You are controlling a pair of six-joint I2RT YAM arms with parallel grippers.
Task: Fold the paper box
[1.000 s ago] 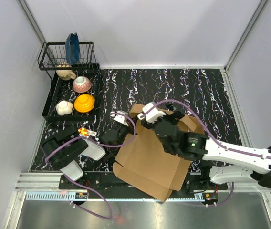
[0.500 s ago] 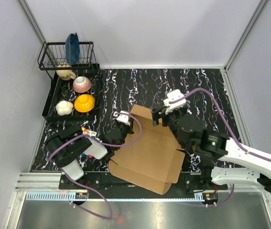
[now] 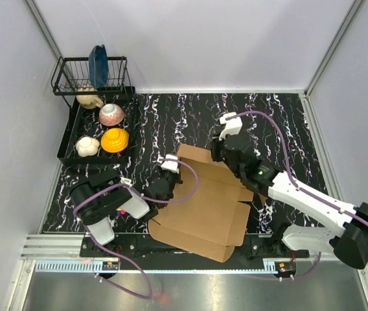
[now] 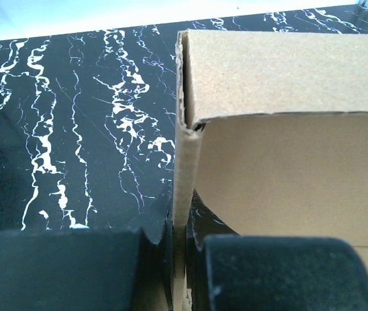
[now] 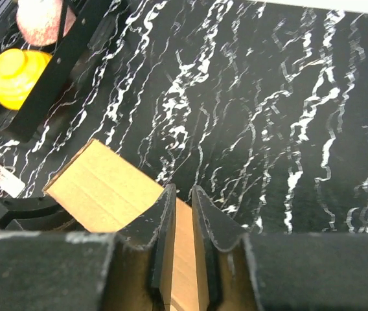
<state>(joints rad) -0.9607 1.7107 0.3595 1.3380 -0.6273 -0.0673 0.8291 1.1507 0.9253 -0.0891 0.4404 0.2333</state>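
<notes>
Item — paper box [image 3: 203, 207], brown card, on the worktop [image 3: 281, 116]. We find its upright left wall between the left pincer's [image 4: 179, 259] fingers, clamped. Far flap edge stands beyond the right pincer's [image 5: 183, 223] fingers — nearly shut, empty.

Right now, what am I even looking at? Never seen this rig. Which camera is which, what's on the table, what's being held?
Two robot arms are bolted at the near edge of a black marbled table. One picture looks down from above. The other two come from a camera on each wrist, with its own fingers at the bottom.

A brown cardboard box, partly folded, lies between the arms. The left gripper is shut on the edge of one upright flap. The right gripper has its fingers nearly closed, empty, above the far flap.

At the far left, a black tray holds bowls, including a yellow bowl, with a wire rack behind it.
</notes>
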